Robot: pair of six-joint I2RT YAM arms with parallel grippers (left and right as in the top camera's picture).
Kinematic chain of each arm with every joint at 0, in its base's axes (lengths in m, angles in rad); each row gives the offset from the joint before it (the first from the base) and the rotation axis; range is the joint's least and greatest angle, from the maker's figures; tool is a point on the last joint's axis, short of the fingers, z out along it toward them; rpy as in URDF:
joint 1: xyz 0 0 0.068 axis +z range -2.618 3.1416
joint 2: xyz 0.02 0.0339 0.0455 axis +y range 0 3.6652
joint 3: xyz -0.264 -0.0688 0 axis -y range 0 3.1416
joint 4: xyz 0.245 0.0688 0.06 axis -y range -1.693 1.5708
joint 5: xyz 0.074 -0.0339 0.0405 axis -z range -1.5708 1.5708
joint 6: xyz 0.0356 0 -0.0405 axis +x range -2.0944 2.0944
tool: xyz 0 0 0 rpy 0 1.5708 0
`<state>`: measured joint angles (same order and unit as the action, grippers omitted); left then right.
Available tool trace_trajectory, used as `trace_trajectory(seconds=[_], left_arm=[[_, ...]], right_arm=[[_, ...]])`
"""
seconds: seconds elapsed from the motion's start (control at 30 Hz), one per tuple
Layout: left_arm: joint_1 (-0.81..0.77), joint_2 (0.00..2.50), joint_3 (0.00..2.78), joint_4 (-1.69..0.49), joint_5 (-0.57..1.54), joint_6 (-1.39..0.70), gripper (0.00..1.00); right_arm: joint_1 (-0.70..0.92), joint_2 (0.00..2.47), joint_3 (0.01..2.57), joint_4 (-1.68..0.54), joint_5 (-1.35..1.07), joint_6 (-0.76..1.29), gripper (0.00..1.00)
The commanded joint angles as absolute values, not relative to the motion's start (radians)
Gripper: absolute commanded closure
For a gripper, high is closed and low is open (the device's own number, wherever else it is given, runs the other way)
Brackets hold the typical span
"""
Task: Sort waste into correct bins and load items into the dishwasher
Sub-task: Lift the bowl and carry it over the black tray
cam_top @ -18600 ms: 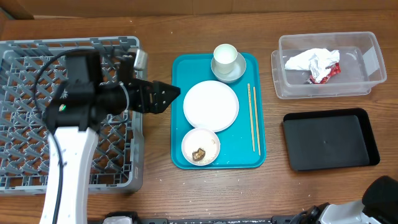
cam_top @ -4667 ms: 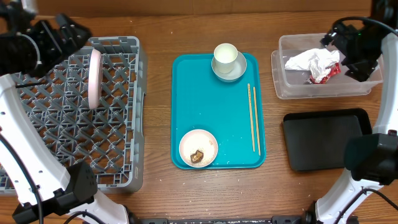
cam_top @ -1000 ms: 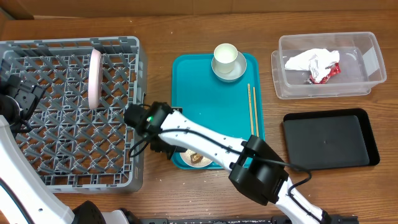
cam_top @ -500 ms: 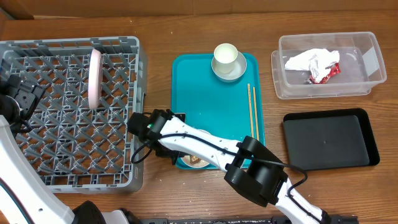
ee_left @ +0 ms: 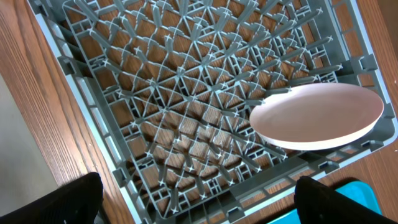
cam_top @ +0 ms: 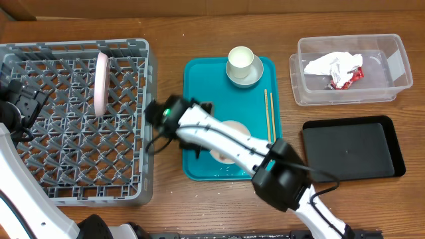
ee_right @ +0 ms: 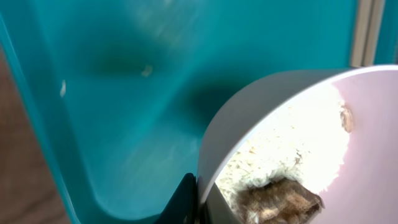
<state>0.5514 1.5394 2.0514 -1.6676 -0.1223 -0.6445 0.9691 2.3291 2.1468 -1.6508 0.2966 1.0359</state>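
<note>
Between the fingers of the right claw is the rim of a small whitish round bowl. They are pressed together on it, and one dark fingertip shows just under the rim. A second ago this claw stood half spread at the bowl, which sat in the near-left corner of the flat teal plastic tray. Now the grip has shut and the bowl has come away from that corner toward the tray's middle, tilted over the tray floor. The pick looks made, so the bowl is in hand.

Just inside the rim from the claw lie loose white rice grains and a small brown food scrap, so I judge emptying comes before racking. Well off to the claw's right, past the thin wooden chopsticks, are the shallow black rectangular tray and the clear plastic tub. The black one seems likelier for food.

To the claw's left stands the large grey lattice dish rack. Over it the left claw hangs spread wide and empty, near the pale pink round plate standing on edge.
</note>
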Motion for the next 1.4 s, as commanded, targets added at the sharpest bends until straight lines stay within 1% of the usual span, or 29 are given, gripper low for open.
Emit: trace_trajectory(seconds=[0.0,0.17,0.43,0.53,0.73,0.83,0.93,1.13,1.23,1.37], left_arm=[[0.556,1.544,2.063,-1.664,-0.113,-0.632,0.0],[0.556,1.544,2.063,-1.664,-0.113,-0.632,0.0],[0.556,1.544,2.063,-1.664,-0.114,-0.632,0.0],[0.556,1.544,2.063,-1.664,-0.113,-0.632,0.0],[0.556,1.544,2.063,-1.664,-0.113,-0.632,0.0],[0.556,1.544,2.063,-1.664,-0.113,-0.632,0.0],[0.556,1.544,2.063,-1.664,-0.114,-0.632,0.0],[0.556,1.544,2.063,-1.664,-0.113,-0.632,0.0],[0.556,1.544,2.063,-1.664,-0.113,-0.632,0.0],[0.556,1.544,2.063,-1.664,-0.114,-0.632,0.0]], right_arm=[[0.851,2.258,2.221,-1.694,0.336,1.035,0.96],[0.703,2.162,2.221,-1.694,0.264,0.954,0.96],[0.403,1.953,2.209,-1.694,0.046,0.725,0.96],[0.313,1.875,2.163,-1.694,0.021,0.693,0.96],[0.159,1.763,2.024,-1.694,-0.047,0.559,0.96],[0.098,1.746,1.959,-1.694,-0.067,0.502,0.96],[0.037,1.745,1.89,-1.687,-0.143,0.414,0.96],[-0.102,1.745,1.745,-1.62,-0.233,0.31,0.96],[-0.182,1.745,1.669,-1.581,-0.308,0.24,0.96],[-0.293,1.746,1.593,-1.547,-0.478,0.095,0.96]])
